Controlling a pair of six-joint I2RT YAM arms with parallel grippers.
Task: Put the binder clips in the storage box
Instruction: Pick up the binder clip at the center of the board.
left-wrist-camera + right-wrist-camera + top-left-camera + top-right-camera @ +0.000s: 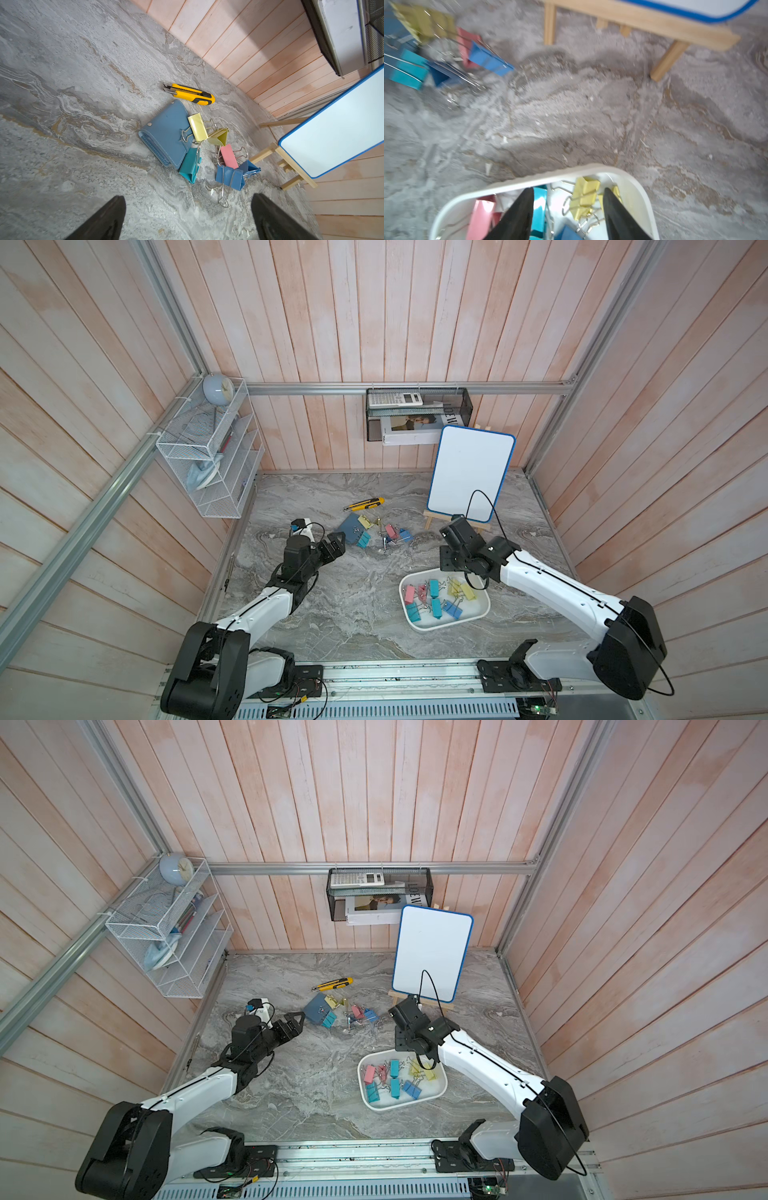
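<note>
My left gripper: fingers spread as wide as they go, nothing between them, hovering over the marble table just short of the loose pile.
Blue pouch: flat on the table, nearest my left fingers; a yellow clip lies partly on its edge and a teal clip touches its corner.
Knife: yellow and black, behind the pouch, near the back wall.
Loose binder clips: a small cluster just right of the pouch, with pink, olive-yellow and two blue ones touching or overlapping, handles tangled.
Storage box: white, on the table's right half, well apart from the pile; pink, teal, yellow and blue clips lie inside it.
My right gripper: tips over the box's far end, fingers part-way apart; the wrist view is blurred, but I seem to pinch nothing, and the yellow clip seen between them looks to lie in the box.
Whiteboard: upright on a small wooden easel behind my right wrist.
</note>
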